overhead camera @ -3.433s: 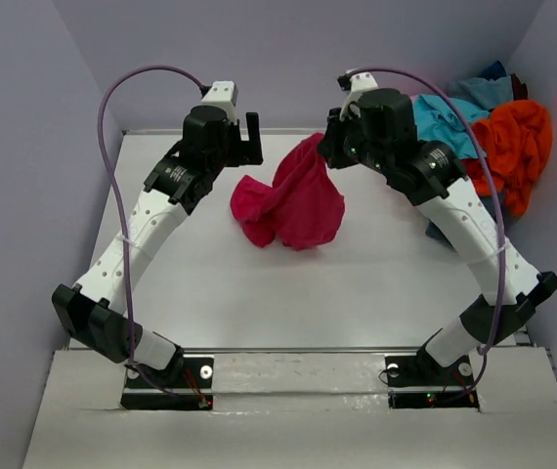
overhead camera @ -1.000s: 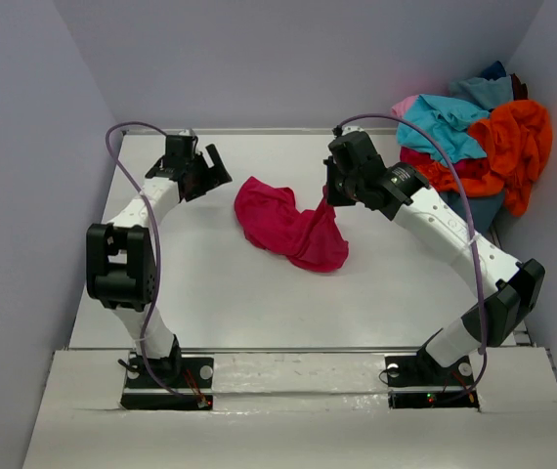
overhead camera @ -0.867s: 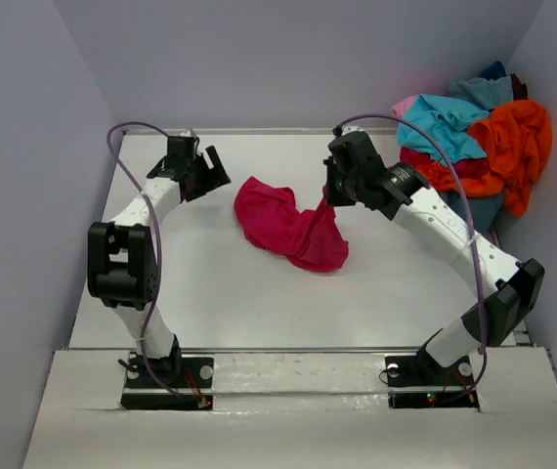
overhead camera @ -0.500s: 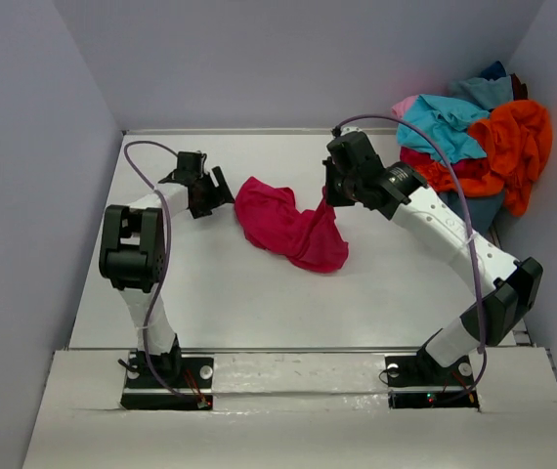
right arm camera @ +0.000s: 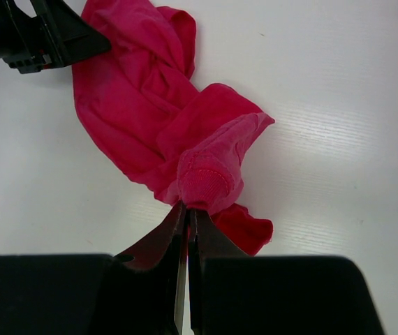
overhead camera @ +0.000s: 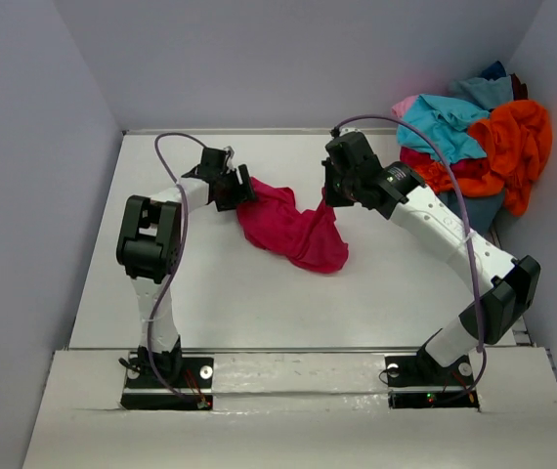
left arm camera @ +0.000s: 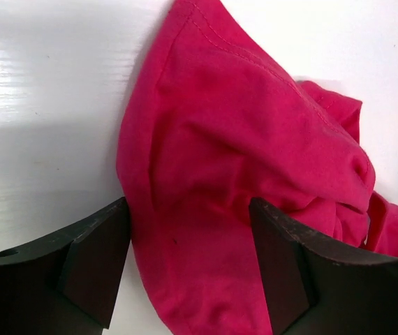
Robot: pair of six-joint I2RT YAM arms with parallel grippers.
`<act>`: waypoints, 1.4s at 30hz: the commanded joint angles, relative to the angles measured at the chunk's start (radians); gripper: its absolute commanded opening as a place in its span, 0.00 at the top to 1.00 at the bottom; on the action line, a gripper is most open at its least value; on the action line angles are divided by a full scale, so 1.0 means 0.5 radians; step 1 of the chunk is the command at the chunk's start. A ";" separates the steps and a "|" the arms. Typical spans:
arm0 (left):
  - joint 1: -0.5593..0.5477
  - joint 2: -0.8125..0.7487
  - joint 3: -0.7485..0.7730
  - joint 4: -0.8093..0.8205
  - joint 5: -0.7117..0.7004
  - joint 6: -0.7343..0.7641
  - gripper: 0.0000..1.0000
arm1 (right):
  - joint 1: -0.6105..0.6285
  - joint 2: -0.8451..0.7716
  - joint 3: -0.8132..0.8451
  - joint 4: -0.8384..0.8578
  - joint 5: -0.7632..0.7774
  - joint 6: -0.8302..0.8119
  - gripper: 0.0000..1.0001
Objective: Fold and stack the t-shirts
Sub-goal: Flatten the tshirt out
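A crumpled crimson-magenta t-shirt (overhead camera: 293, 225) lies on the white table (overhead camera: 259, 303), mid-back. My left gripper (overhead camera: 237, 188) is at its left edge, low over the table. In the left wrist view that gripper (left arm camera: 188, 209) is open, and the shirt's hemmed edge (left arm camera: 255, 139) lies between the two dark fingers. My right gripper (overhead camera: 329, 195) is at the shirt's right end. Seen from the right wrist, it (right arm camera: 187, 209) is shut on a bunched fold of the shirt (right arm camera: 143, 98), and a left finger (right arm camera: 73, 35) shows at the top left.
A loose heap of t-shirts fills the back right corner: orange (overhead camera: 518, 142), turquoise (overhead camera: 445, 122), pink (overhead camera: 406, 105), dark blue (overhead camera: 493, 70). Grey walls close in the table on the left, back and right. The right arm's cable (overhead camera: 454, 186) loops near the heap.
My left gripper has swung right from the table's left side to the shirt's left edge, and its jaws have narrowed somewhat around the cloth. The right gripper has kept its hold and barely moved.
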 commanded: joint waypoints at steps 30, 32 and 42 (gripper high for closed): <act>-0.063 -0.576 0.152 -0.378 -0.347 0.204 0.94 | 0.014 0.031 0.169 -0.059 0.230 -0.002 0.93; -0.082 -0.644 0.168 -0.427 -0.402 0.222 0.94 | 0.014 -0.006 0.196 -0.056 0.273 -0.017 0.93; -0.189 -1.082 0.165 -0.580 -0.656 0.259 0.94 | 0.014 -0.168 0.307 -0.065 0.451 -0.078 0.93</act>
